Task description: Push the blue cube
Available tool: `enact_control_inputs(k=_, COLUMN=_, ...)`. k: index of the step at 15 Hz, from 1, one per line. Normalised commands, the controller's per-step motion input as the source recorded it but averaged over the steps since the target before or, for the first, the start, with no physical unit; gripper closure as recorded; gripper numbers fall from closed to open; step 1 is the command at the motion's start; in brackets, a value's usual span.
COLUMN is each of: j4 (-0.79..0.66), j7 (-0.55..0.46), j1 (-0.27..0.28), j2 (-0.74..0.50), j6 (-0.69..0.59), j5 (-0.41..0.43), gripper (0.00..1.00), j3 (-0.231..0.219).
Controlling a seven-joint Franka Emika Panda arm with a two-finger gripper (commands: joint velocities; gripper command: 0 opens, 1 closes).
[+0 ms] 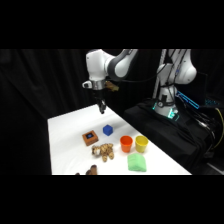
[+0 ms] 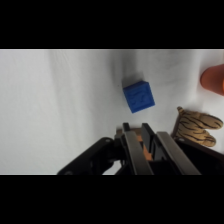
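The blue cube point(image 1: 107, 130) sits on the white table point(image 1: 65, 145), toward the far side of the cluster of objects, resting flat and free of everything around it. In the wrist view the blue cube point(image 2: 138, 96) lies just beyond the fingertips, with bare table between it and them.

The gripper point(image 1: 102, 106) hangs above the table, up and slightly behind the cube, not touching it. From the wrist, the gripper point(image 2: 144, 134) shows its two fingers point(image 2: 133, 147) drawn close together with only a thin slit between them, and nothing is held.

Just beside the cube, toward the table's near left, is a brown block with a blue-marked top point(image 1: 90, 137). In front of the cube lies a tiger-striped plush toy point(image 1: 104, 150). To the cube's front right stand an orange cup point(image 1: 126, 143) and, next to it, a yellow cup point(image 1: 141, 143). A green object point(image 1: 136, 163) lies nearer the front edge, beyond the cups from the cube.
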Motion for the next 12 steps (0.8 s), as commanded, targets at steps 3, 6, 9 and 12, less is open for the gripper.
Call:
enact_control_inputs(k=3, j4=0.10, j7=0.08, j1=0.105, j2=-0.33, j6=-0.40, j5=-0.134, gripper=0.25, j3=-0.023)
enact_control_inputs(k=6, j4=0.18, j7=0.10, j1=0.075, j2=-0.20, j6=-0.36, j5=-0.058, gripper=0.01, j3=-0.018)
enact_control_inputs(k=9, j4=0.21, j7=0.26, j1=0.072, j2=-0.04, j6=-0.26, j5=-0.138, gripper=0.00, j3=-0.003)
enact_control_inputs(k=12, j4=0.15, j7=0.24, j1=0.073, j2=0.03, j6=-0.15, j5=-0.167, gripper=0.00, j3=0.011)
